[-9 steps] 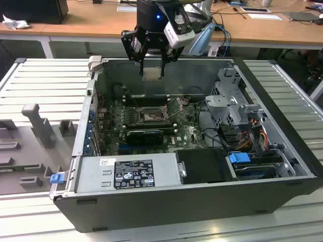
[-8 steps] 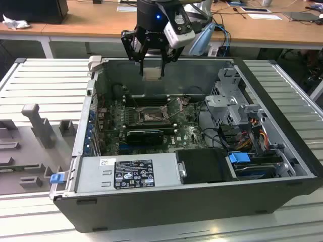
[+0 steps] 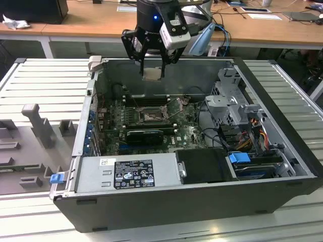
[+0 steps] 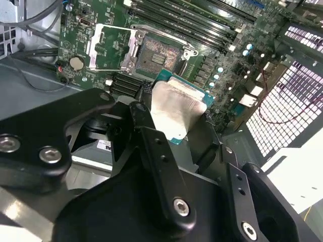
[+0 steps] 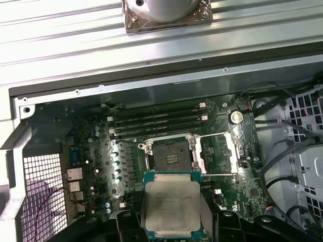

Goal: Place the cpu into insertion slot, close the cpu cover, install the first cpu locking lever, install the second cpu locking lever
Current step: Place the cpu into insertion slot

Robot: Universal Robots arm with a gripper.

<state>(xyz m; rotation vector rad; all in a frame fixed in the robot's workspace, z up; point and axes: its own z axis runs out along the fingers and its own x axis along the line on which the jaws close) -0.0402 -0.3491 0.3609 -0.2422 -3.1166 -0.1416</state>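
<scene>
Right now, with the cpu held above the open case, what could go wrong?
1. The gripper grips the cpu only by its edges, well above the insertion slot. It might slip, or arrive tilted and bend the pins.
2. The cpu cover lies swung open beside the slot, so the gripper might catch it on the way down.

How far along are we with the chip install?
Done: the chip is picked up, clamped in the gripper above the open case. In hand: it is not yet seated; the socket is empty. Left: seating it, closing the cover, which lies swung open, and both levers.
</scene>
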